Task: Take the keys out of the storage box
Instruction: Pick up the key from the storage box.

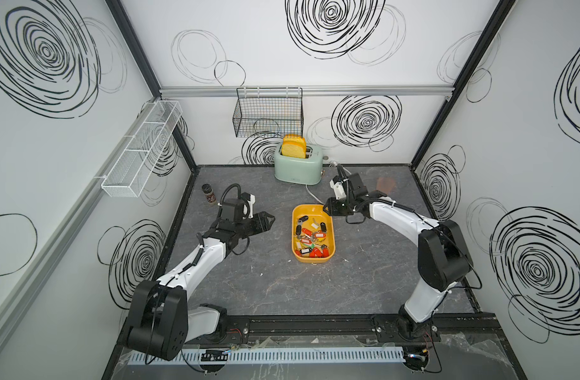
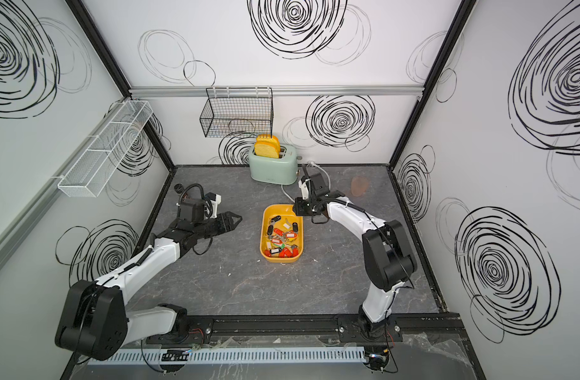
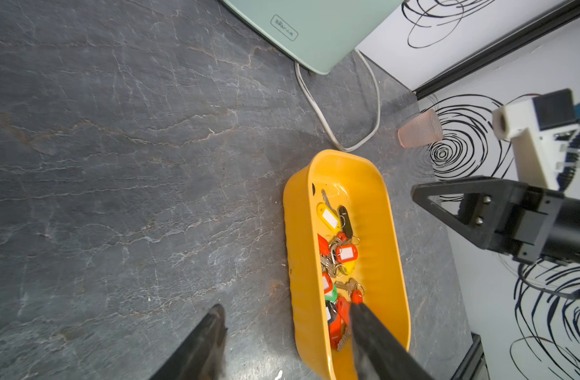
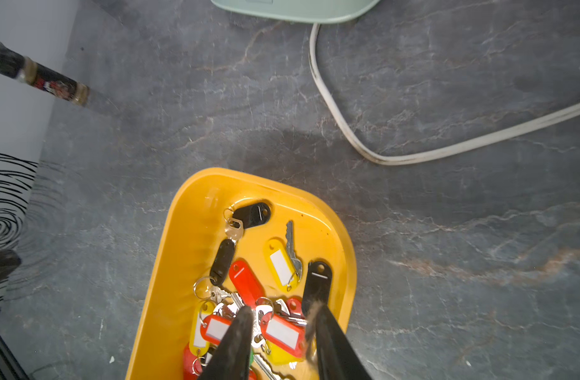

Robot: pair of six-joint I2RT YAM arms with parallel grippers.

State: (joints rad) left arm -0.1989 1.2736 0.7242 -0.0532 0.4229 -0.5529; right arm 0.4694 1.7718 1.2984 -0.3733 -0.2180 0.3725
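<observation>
Hovering part-open, empty: right claw (image 4: 282, 311) above storage box (image 4: 183, 230) with keys (image 4: 245, 286), left claw (image 3: 288, 307) beside.

Only one bit of lettering out here: a small framed badge (image 3: 284, 27) on the front of the mint toaster (image 3: 331, 33), and its word is too blurred to spell out. Just in front of the toaster, the keys (image 4: 245, 283) in the storage box (image 4: 183, 237) carry white label slips, all blank. The spice jar (image 4: 48, 82), well off to the toaster's side, has a red-and-black label, which is unreadable.
</observation>
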